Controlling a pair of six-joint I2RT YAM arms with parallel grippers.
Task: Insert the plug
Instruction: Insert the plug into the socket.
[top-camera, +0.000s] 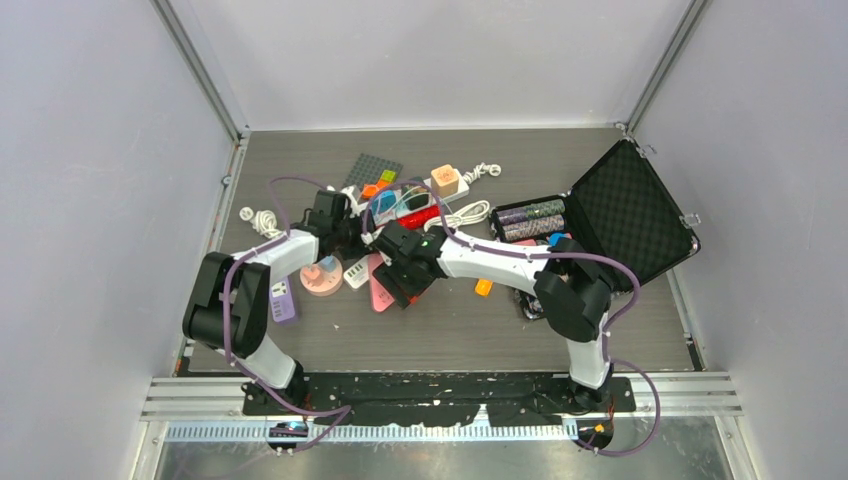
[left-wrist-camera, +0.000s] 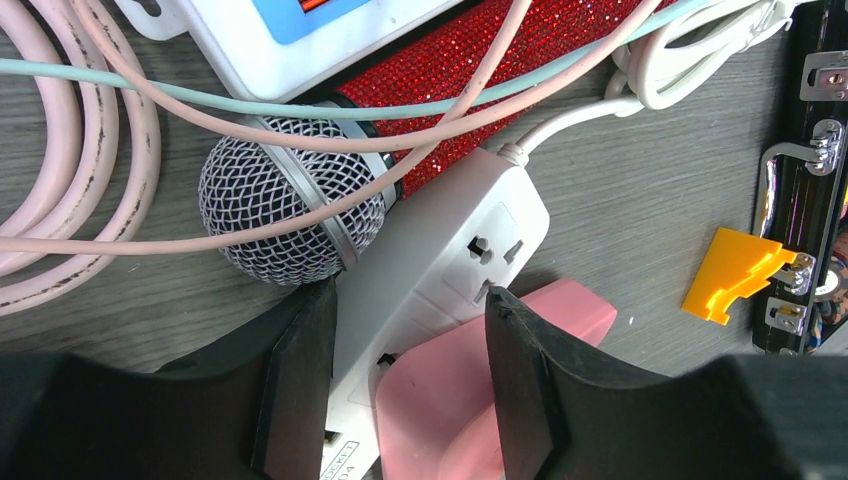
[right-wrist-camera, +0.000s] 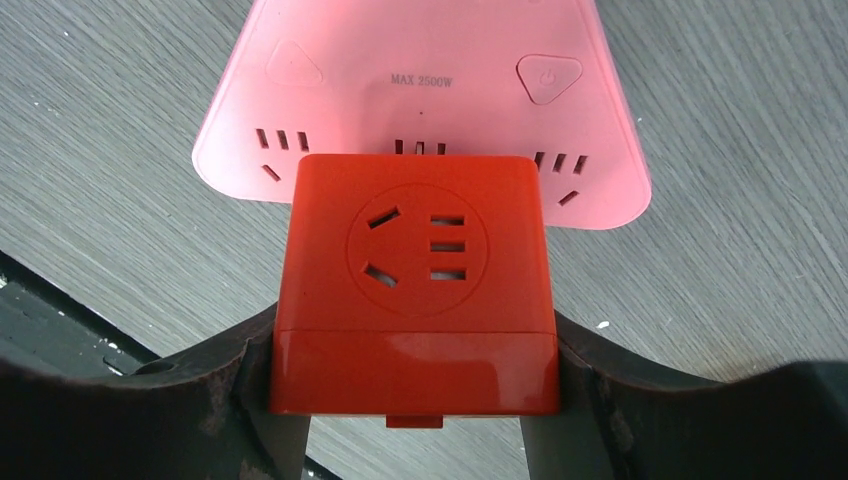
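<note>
The plug is a red cube adapter (right-wrist-camera: 420, 280) with a socket on its top face. My right gripper (right-wrist-camera: 420, 372) is shut on its two sides and holds it just above the near edge of the pink power strip (right-wrist-camera: 420, 70). In the top view that gripper (top-camera: 405, 287) hangs over the pink strip (top-camera: 379, 295) at mid-table. My left gripper (left-wrist-camera: 405, 322) straddles a white power strip (left-wrist-camera: 440, 255). One finger (left-wrist-camera: 300, 380) presses its left edge and the other sits at its right edge, over a corner of the pink strip (left-wrist-camera: 450, 390).
A mesh-headed microphone (left-wrist-camera: 290, 215) with a red glitter handle lies against the white strip, under pink cables (left-wrist-camera: 60, 150). An orange clip (left-wrist-camera: 735, 275) lies to the right. An open black case (top-camera: 630, 215) stands back right. Toys and coiled cables (top-camera: 262, 220) crowd the back.
</note>
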